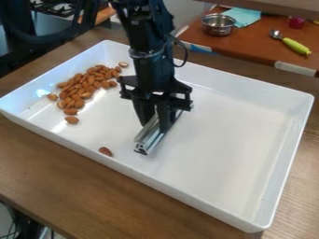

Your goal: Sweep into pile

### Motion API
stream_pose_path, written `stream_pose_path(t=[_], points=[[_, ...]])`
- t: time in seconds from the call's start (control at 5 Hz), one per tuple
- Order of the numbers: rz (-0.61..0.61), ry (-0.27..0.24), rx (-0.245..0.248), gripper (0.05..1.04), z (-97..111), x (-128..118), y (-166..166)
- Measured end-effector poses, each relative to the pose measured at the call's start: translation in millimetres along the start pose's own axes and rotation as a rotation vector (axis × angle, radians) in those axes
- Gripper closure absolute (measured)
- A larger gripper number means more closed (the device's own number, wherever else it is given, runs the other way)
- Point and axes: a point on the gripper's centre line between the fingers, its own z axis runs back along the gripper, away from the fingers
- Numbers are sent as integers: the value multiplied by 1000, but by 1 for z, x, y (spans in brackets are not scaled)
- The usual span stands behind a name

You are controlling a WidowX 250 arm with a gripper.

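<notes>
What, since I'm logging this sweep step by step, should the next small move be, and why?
Probably ease the metal bar in the gripper toward the tray's near long wall. The lone almond lies close to that wall, apart from the pile, and a straight sweep from here might miss it.

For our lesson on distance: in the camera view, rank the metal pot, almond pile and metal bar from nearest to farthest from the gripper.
1. Metal bar: held in the gripper.
2. Almond pile: in the tray, toward the picture's left.
3. Metal pot: beyond the tray, on the reddish-brown surface.
</notes>
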Motion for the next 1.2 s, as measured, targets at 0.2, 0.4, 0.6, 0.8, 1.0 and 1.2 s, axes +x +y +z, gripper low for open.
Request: stream_pose_path(t=[0.2, 0.4, 0.6, 0.8, 1.0, 1.2], points=[[1, 11, 14, 716, 0, -8, 10], [-5, 26, 34, 716, -2, -19, 24], [-17, 19, 52, 716, -2, -24, 36], [-38, 16, 69, 716, -3, -25, 41], [-34, 13, 85, 716, -1, -25, 50], [-28, 15, 109, 716, 0, -25, 61]])
